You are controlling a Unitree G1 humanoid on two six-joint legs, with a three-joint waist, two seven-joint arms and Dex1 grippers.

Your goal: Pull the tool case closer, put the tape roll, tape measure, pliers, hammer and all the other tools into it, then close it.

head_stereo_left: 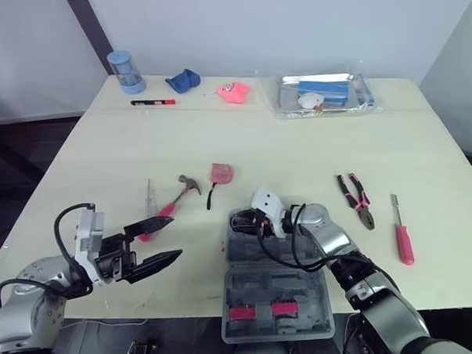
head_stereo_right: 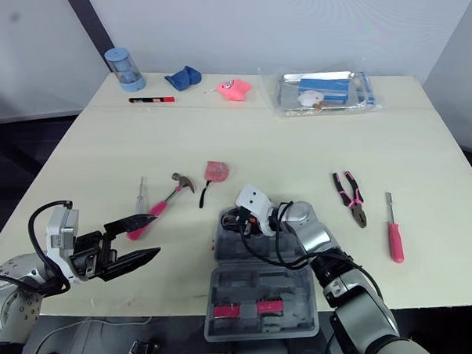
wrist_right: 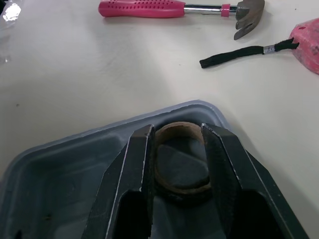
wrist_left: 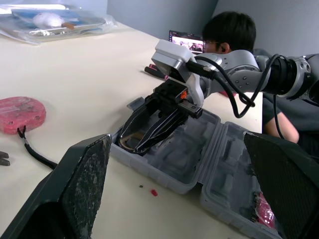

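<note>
Right wrist view: R claw (wrist_right: 177, 131) pinches tape roll (wrist_right: 182, 188), low in tool case (wrist_right: 60, 164) corner pocket. L claw (head_stereo_left: 174, 237) spread, idle above desk (head_stereo_left: 261, 139). Risk: roll clings to pads (wrist_right: 141, 164) at release, lifts out w/ claw.

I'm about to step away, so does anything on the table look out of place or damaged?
Nothing looks damaged or spilled. One small oddity: a tiny red fragment lies loose on the table just outside the open tool case; what it came from is unclear. The right gripper holds the tape roll inside it.
</note>
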